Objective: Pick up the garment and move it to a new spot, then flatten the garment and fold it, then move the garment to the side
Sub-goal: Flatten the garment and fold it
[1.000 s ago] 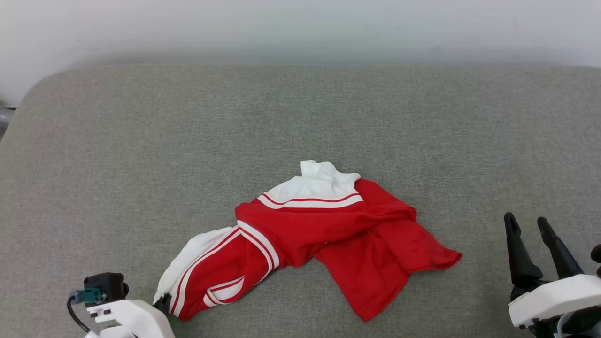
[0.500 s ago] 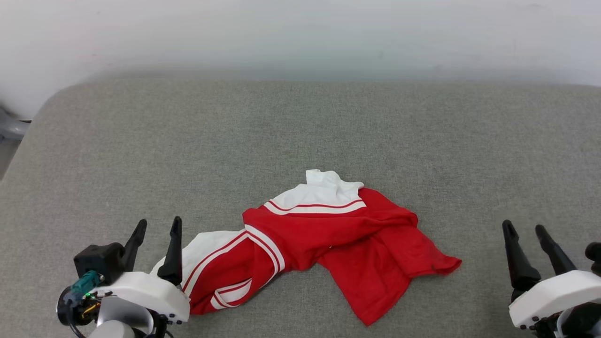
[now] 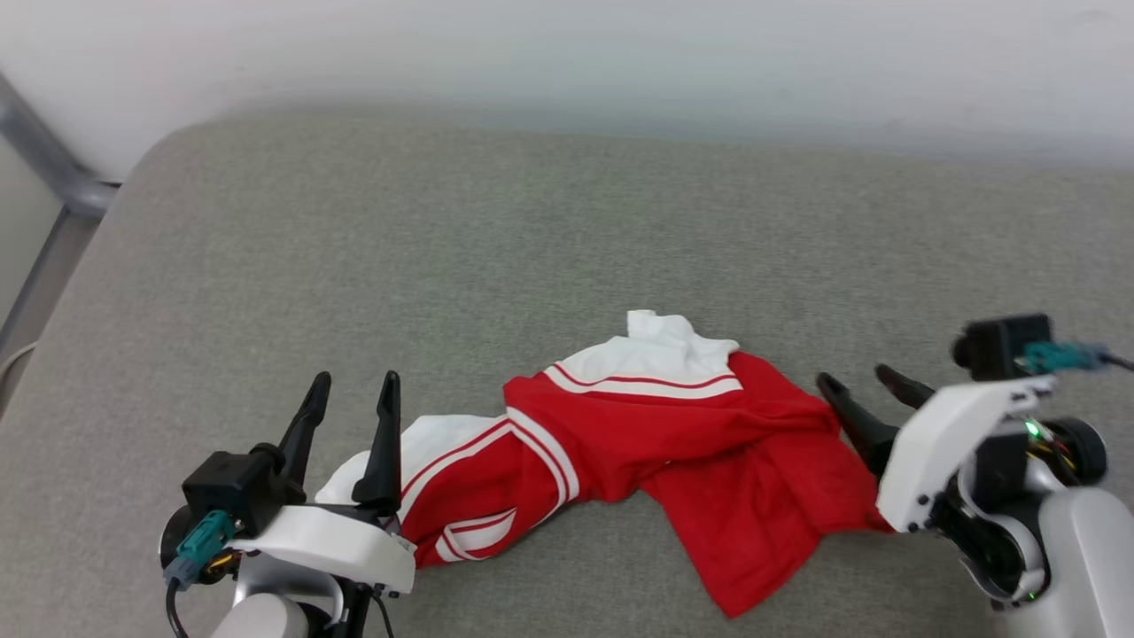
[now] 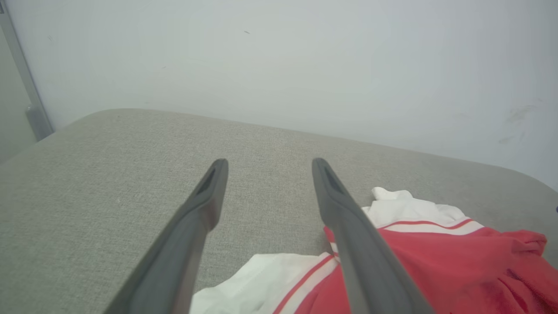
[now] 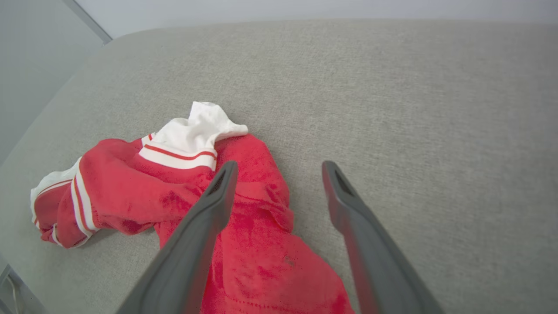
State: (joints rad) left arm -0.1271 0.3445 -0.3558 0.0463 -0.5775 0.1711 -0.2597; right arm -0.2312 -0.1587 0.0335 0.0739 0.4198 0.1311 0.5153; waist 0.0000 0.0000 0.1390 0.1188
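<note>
The right gripper [image 3: 856, 377] has moved in beside the shirt [image 3: 673, 443]; the left gripper [image 3: 354, 379] has let go. Both are open. The shirt lies crumpled on the cushion [image 3: 443, 266], front hidden; the right wrist view shows its covered edge.

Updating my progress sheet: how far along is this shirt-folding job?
Done, apparently: the garment lies on the grey cushion, ungripped. In hand: the left pincer stands open beside a white sleeve, the right pincer open at the red hem. Left: flattening, folding, moving aside; it is bunched.
</note>
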